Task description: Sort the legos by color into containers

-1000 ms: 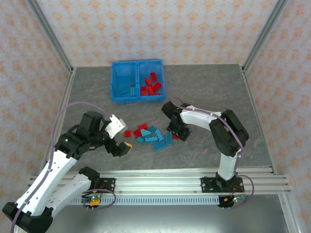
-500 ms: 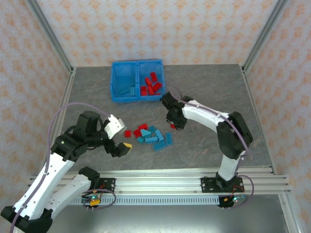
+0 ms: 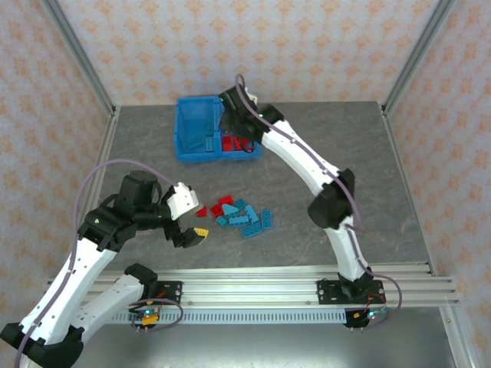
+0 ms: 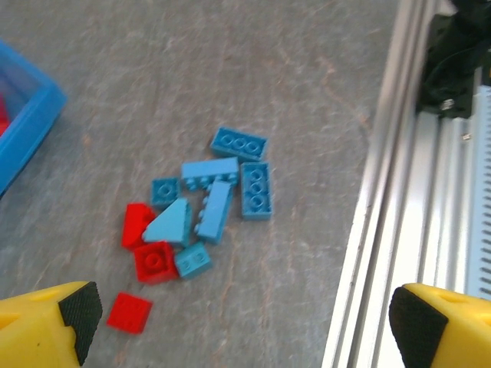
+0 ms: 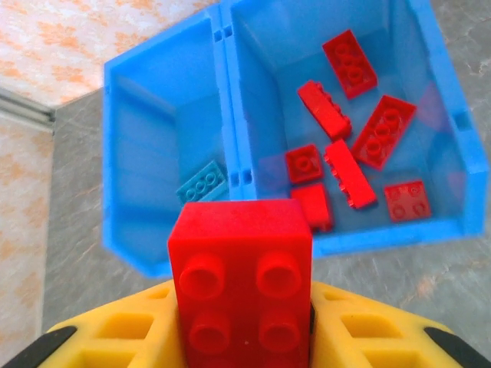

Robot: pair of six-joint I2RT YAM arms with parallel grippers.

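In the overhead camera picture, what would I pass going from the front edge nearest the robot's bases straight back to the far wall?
Metal rail → loose pile of red and blue legos → blue bin → patterned wall.

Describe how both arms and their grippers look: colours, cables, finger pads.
The left arm and the right arm both have white shells with black joints, and a pale lilac cable runs along each. The left gripper has yellow fingers with black pads. The right gripper is yellow too, its fingers moulded with hollow cells.
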